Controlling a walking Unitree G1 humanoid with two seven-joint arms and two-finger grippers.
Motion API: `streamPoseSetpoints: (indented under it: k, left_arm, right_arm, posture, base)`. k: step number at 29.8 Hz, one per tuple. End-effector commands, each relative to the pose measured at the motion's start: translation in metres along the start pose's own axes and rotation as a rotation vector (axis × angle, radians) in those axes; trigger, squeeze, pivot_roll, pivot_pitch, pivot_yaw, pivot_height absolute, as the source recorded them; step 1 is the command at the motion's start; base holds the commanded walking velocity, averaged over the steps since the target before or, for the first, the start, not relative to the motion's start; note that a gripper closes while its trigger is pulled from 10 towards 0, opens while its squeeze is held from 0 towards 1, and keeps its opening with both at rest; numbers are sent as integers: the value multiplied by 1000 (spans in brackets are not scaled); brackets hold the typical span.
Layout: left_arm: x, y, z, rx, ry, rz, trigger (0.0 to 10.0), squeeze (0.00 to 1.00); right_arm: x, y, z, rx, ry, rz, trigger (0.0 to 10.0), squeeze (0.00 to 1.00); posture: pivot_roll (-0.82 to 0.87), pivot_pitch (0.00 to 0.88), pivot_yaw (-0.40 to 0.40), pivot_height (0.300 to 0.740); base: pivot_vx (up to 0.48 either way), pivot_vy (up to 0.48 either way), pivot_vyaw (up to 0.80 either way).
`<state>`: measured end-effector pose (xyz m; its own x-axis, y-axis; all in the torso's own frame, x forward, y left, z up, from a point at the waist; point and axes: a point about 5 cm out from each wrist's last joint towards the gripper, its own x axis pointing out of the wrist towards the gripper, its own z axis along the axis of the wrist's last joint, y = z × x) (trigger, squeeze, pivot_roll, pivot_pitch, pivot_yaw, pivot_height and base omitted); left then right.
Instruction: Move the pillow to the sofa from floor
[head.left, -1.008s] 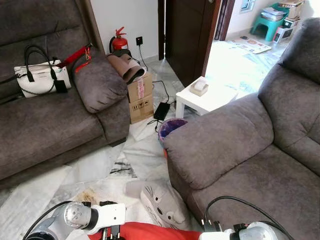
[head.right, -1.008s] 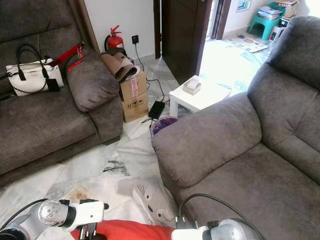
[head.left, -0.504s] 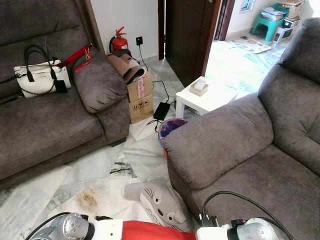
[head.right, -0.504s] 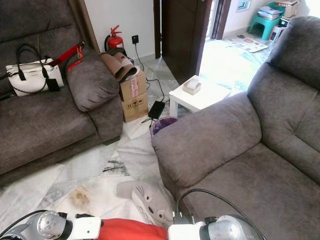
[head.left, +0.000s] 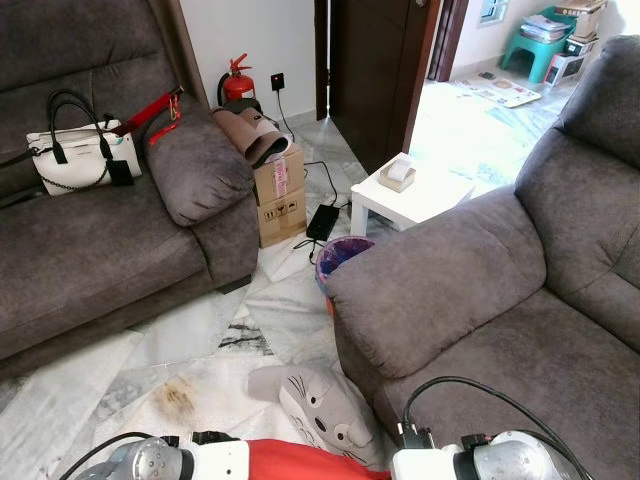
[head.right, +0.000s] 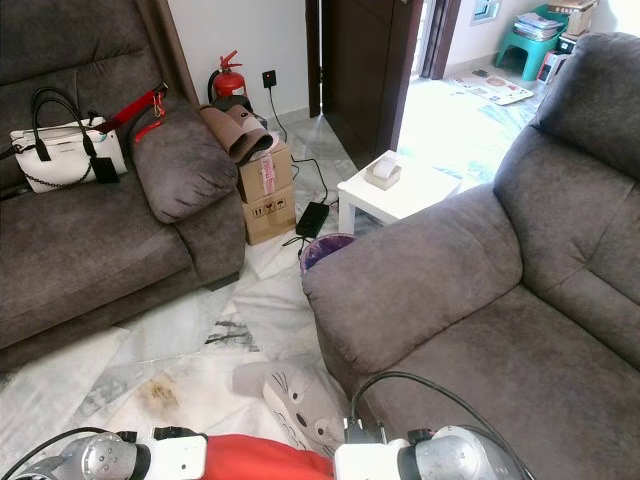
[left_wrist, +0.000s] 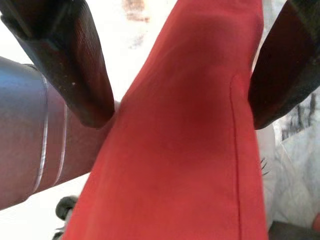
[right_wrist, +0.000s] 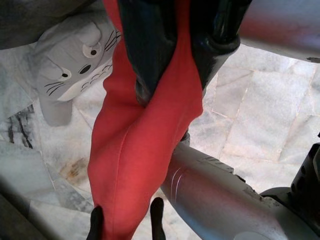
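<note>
The red pillow (right_wrist: 140, 145) hangs between the two arms, clear of the marble floor (head.left: 290, 300), pinched at one end by the right gripper (right_wrist: 170, 75) with its fingers closed tight on the fabric and straddled at the other by the left gripper (left_wrist: 175, 85), whose fingers press its sides. Holding both ends likely keeps the limp thing from sagging on its way to the sofa (head.left: 480, 290) just beside. It is plain red, soft and creased, with a seam along it.
</note>
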<state>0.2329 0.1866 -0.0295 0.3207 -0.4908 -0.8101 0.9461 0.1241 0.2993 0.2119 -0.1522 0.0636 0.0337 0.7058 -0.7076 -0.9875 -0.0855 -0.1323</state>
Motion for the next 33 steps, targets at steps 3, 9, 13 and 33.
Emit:
streamPoseSetpoints:
  k: [3,9,13,33]
  left_arm:
    - [-1,-8,-11,-19,55,2,10000,0]
    - [-2,-16,-20,-36,103,10,10000,0]
    - [-3,-18,-23,-53,118,17,9333,0]
    - [-4,-19,-26,-10,141,-10,0,0]
  right_arm:
    - [-10,-5,17,-59,-75,-30,10000,0]
    - [-12,-5,18,-56,-72,-27,10000,0]
    - [-15,-6,17,-57,-68,-28,10000,0]
    - [-14,-6,18,-53,-65,-28,10000,0]
  posture:
    - [17,121,32,740]
    - [11,121,25,740]
    - [12,120,21,740]
    - [9,121,18,740]
  base:
    - [0,0,0]
    - [0,0,0]
    - [0,0,0]
    - [0,0,0]
